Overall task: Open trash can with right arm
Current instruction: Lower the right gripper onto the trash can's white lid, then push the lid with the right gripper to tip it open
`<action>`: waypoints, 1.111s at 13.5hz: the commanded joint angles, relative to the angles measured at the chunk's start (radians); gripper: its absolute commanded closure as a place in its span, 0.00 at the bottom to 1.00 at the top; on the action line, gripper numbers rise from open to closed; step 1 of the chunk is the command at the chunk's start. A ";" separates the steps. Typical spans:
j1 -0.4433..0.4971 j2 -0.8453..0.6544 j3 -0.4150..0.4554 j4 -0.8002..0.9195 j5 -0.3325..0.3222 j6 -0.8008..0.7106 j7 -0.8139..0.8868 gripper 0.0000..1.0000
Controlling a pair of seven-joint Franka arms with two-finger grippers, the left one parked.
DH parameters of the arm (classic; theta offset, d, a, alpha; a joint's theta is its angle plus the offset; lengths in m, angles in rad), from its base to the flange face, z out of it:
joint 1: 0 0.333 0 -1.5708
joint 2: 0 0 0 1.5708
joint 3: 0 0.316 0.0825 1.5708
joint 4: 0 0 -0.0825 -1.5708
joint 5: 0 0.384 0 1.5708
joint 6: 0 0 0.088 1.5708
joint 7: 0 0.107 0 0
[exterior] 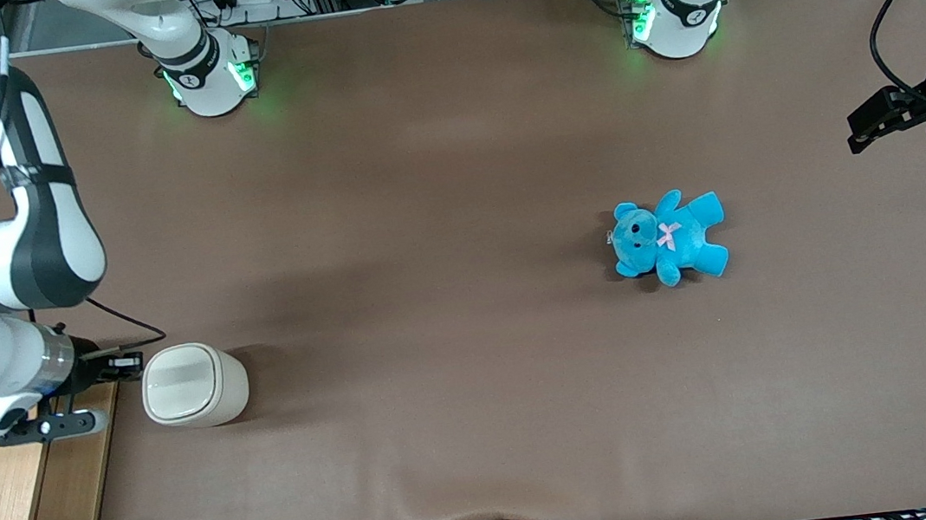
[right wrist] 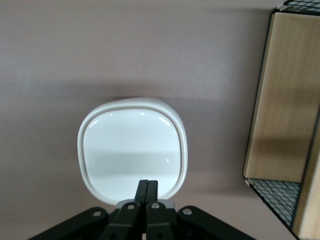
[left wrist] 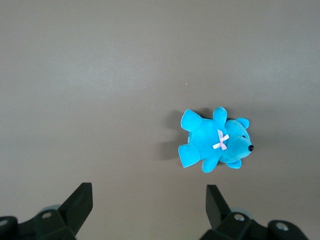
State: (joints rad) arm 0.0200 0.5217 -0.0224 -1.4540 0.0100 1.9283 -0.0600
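The cream-white trash can stands on the brown table near the working arm's end, its flat lid down. In the right wrist view the trash can shows from above with the lid flat. My right gripper hovers just at the can's rim, on the side toward the wooden-topped crate. Its fingers are pressed together with nothing between them, and in the right wrist view the gripper has its tips over the edge of the lid.
A wooden-topped wire crate stands beside the can at the working arm's end, also in the right wrist view. A blue teddy bear lies toward the parked arm's end.
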 commanded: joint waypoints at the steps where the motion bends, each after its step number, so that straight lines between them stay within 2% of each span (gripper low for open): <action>1: -0.009 0.058 0.001 0.046 -0.002 0.018 -0.033 1.00; 7: -0.023 0.090 -0.001 0.044 0.004 0.021 -0.099 1.00; 15: -0.025 0.118 -0.001 0.037 0.012 0.074 -0.104 1.00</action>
State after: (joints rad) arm 0.0041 0.6221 -0.0286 -1.4426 0.0106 1.9981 -0.1459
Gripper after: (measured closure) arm 0.991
